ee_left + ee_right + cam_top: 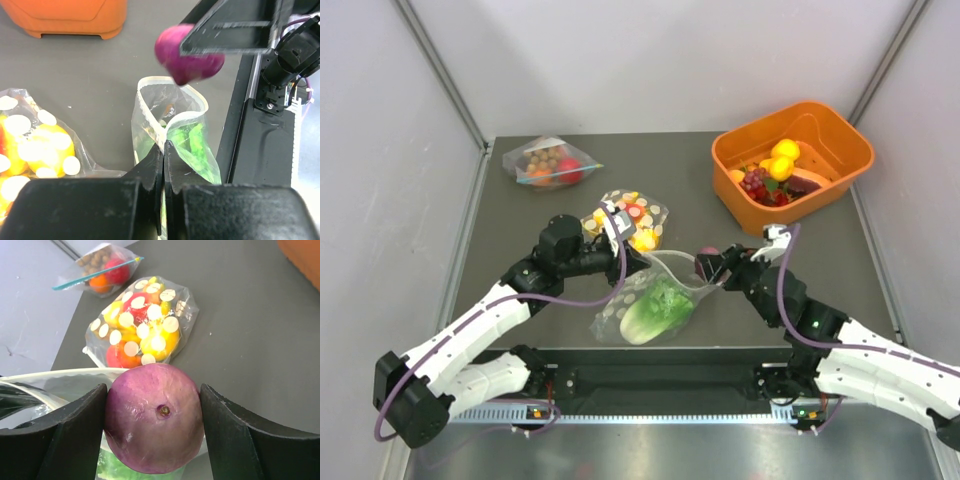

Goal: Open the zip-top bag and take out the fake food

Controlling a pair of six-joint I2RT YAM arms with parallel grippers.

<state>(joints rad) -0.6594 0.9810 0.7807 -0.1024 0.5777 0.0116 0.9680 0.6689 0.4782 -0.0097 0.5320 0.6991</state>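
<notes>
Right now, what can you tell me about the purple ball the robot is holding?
The round purple-magenta plastic onion is smooth and slightly glossy, with a small dark dimple facing the right wrist camera. The black jaws of the right gripper squeeze it from both sides, lifted beside the open mouth of the clear dotted zip-top bag.

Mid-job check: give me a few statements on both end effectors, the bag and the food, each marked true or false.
1. The right end effector holds the round purple onion-like piece. True.
2. The ruffled green plastic lettuce lies outside the clear polka-dot zip-top bag. False: it sits inside it.
3. The left end effector is open. False: it is shut on the bag's rim.
4. The bag's mouth gapes open. True.
</notes>
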